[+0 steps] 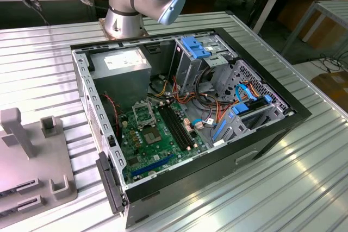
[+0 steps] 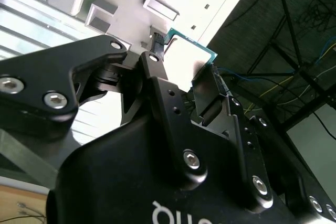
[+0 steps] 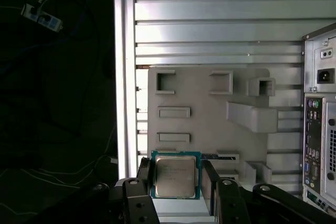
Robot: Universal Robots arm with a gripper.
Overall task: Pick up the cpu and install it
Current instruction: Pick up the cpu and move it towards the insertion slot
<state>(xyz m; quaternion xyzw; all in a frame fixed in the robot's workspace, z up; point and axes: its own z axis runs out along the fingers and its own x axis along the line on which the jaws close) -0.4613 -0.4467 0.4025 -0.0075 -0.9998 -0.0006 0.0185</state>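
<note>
The cpu (image 3: 176, 176), a small square chip with a silver-grey top and green rim, sits between the two black fingers of my gripper (image 3: 177, 178), which is shut on its edges. It hangs well above the grey fixture plate (image 3: 210, 119). In the second wrist view the cpu (image 2: 191, 59) shows bright between the fingers (image 2: 207, 95) of the gripper (image 2: 184, 72). In the exterior view, the metal-framed socket (image 1: 143, 113) lies on the green motherboard (image 1: 163, 139) inside the open computer case (image 1: 185, 118).
The grey fixture (image 1: 32, 156) with raised blocks stands at the exterior view's left on the ribbed metal table (image 1: 304, 177). The arm's base (image 1: 125, 14) stands behind the case. Inside the case are a power supply (image 1: 119, 69), cables and drive bays (image 1: 217, 63). The case's rear panel (image 3: 320, 129) is near the fixture.
</note>
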